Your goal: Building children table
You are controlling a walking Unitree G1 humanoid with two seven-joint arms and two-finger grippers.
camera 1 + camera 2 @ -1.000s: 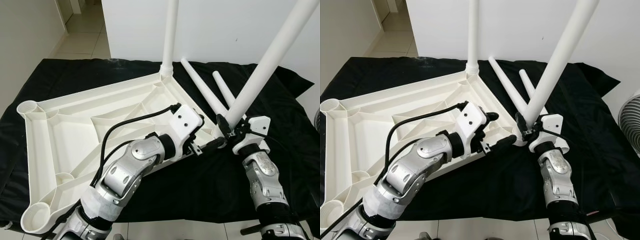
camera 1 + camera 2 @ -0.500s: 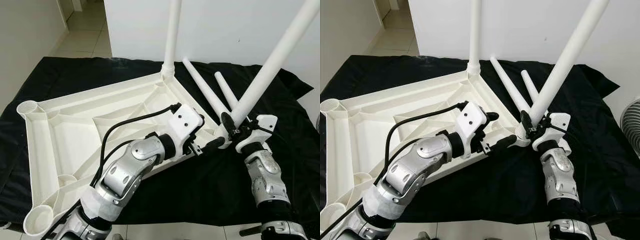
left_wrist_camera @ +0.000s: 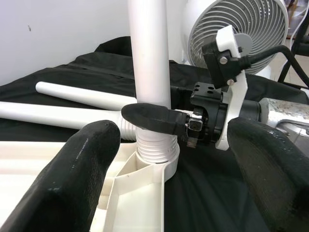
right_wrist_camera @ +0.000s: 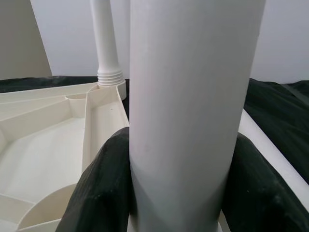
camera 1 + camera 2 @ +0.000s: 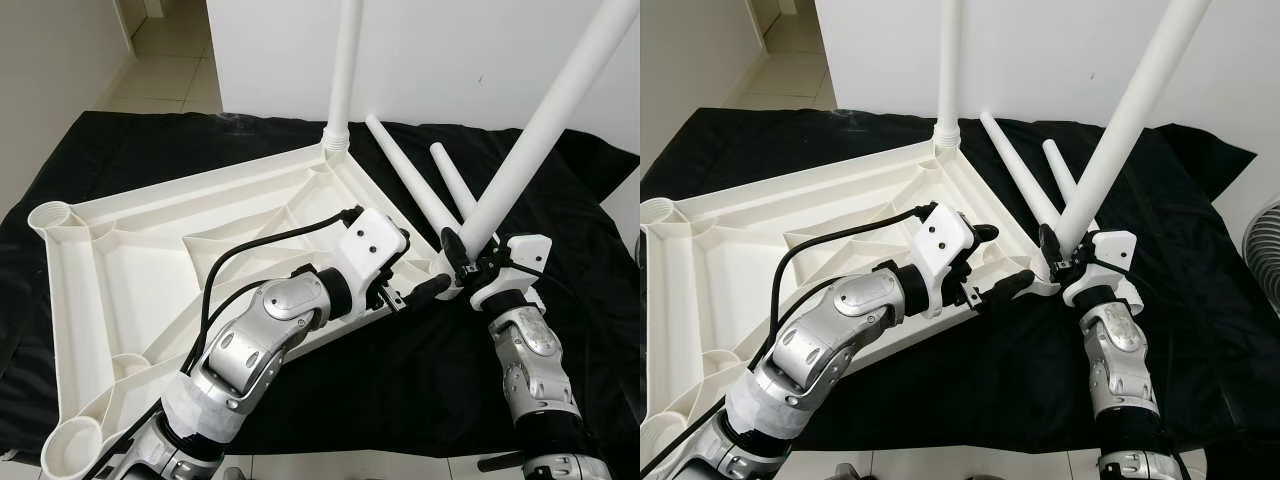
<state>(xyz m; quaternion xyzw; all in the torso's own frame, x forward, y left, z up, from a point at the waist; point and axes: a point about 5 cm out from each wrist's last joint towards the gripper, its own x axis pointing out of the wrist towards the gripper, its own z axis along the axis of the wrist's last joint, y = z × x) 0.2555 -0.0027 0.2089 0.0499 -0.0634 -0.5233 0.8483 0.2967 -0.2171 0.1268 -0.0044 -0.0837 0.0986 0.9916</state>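
The white table top [image 5: 150, 260] lies upside down on a black cloth. One white leg [image 5: 345, 70] stands upright in its far corner. My right gripper [image 5: 462, 252] is shut on a second, tilted leg [image 5: 540, 120] just above its lower end. That leg's ribbed end [image 3: 153, 145] sits in the near right corner socket, with its ribs showing. My left gripper [image 5: 415, 265] is open at that same corner, its fingers [image 3: 82, 179] spread wide on either side of the socket without touching the leg. In the right wrist view the held leg [image 4: 193, 96] sits between both pads.
Two loose white legs [image 5: 405, 180] [image 5: 452, 180] lie on the cloth behind the right gripper. A white fan [image 3: 236, 29] stands off to the right beyond the cloth. A white wall runs along the back, and a tiled floor [image 5: 160, 70] lies at the far left.
The whole view has shifted slightly. My right gripper and the tilted leg have stayed where they were. The left gripper stays open at the corner.
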